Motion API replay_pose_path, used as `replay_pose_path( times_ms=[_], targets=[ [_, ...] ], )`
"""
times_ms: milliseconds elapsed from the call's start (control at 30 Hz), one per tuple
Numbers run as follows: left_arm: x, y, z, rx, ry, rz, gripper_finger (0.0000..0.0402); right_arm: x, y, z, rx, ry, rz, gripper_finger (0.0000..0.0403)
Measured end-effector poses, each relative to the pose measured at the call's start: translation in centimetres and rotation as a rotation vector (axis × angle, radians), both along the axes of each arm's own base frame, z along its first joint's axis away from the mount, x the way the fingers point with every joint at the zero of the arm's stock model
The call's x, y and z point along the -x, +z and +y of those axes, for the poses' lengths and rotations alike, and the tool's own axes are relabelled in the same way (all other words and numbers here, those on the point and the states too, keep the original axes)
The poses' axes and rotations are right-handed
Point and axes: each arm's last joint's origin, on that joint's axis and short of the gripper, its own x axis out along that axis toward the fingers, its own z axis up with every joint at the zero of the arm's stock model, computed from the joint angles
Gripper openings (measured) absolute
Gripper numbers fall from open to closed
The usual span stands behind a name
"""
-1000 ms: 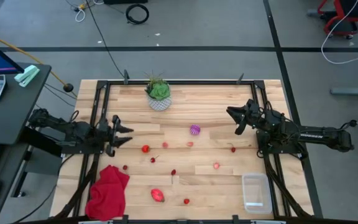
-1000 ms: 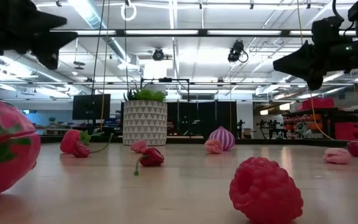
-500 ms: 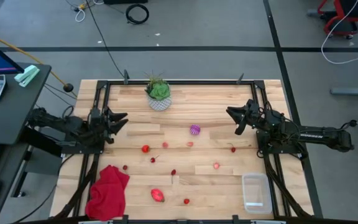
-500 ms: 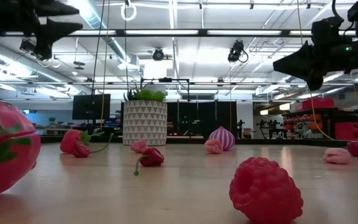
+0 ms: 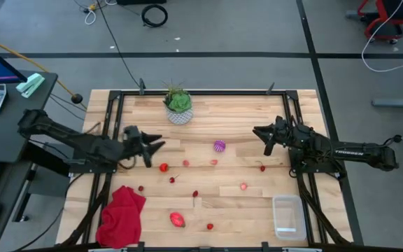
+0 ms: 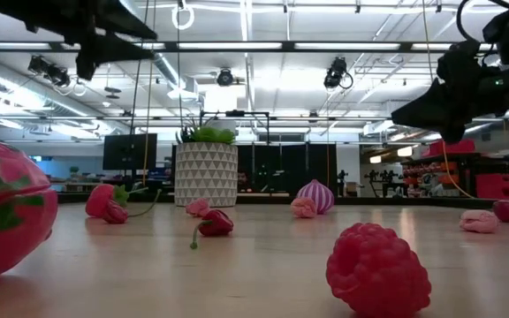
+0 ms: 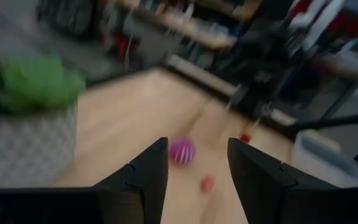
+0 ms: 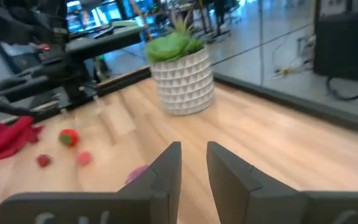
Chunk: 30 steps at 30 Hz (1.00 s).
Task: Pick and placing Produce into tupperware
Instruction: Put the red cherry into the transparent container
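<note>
From above, the clear tupperware [image 5: 288, 217] sits empty near the worktop's front right corner, berries [image 5: 164, 167] scattered mid-worktop, left hand [image 5: 154, 145] open, right hand [image 5: 260, 131] nearly closed on nothing, while the table-level camera misses that tub.

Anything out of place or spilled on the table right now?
Nothing looks damaged. The produce lies scattered loose across the table, such as the purple ball and the oval piece, while the tupperware sits empty. A red cloth lies crumpled near the front-left corner.
</note>
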Motion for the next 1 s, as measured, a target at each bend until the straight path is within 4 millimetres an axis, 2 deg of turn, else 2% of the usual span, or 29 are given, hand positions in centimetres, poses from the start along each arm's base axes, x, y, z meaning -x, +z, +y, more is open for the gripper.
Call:
replay_pose_path(
  times_ms=[167,367,467,567,667,767,867,1000],
  targets=[
    [-2.5,-3.0,-1.4,0.173,0.044,0.129,0.0171,-0.1,0.0,0.3,-0.096,0.103,-0.034,0.0085],
    [-4.9,-4.2,-4.0,0.243,0.020,0.207,0.0171,0.0,-0.8,0.6,-0.171,0.174,0.042,0.0085],
    [-6.1,-3.4,-5.2,0.242,0.018,0.271,0.0171,0.1,-1.4,0.6,-0.223,0.164,0.088,0.0085],
    [-6.6,-1.6,-6.0,0.247,0.046,0.437,0.0171,0.2,-1.6,0.7,-0.231,0.161,0.104,0.0085],
    [-6.4,0.7,-6.6,0.279,0.114,0.609,0.0171,0.2,-1.6,0.7,-0.269,0.154,0.093,0.0085],
    [-6.1,2.2,-7.7,0.372,0.191,0.691,0.0171,0.2,-1.6,0.7,-0.330,0.144,0.075,0.0085],
    [-5.9,2.5,-9.1,0.598,0.281,0.662,0.0171,0.2,-1.6,0.7,-0.348,0.141,0.070,0.0085],
    [-5.1,0.5,-11.3,0.745,0.334,0.749,0.0171,0.2,-1.6,0.7,-0.350,0.141,0.070,0.0085]
  ],
)
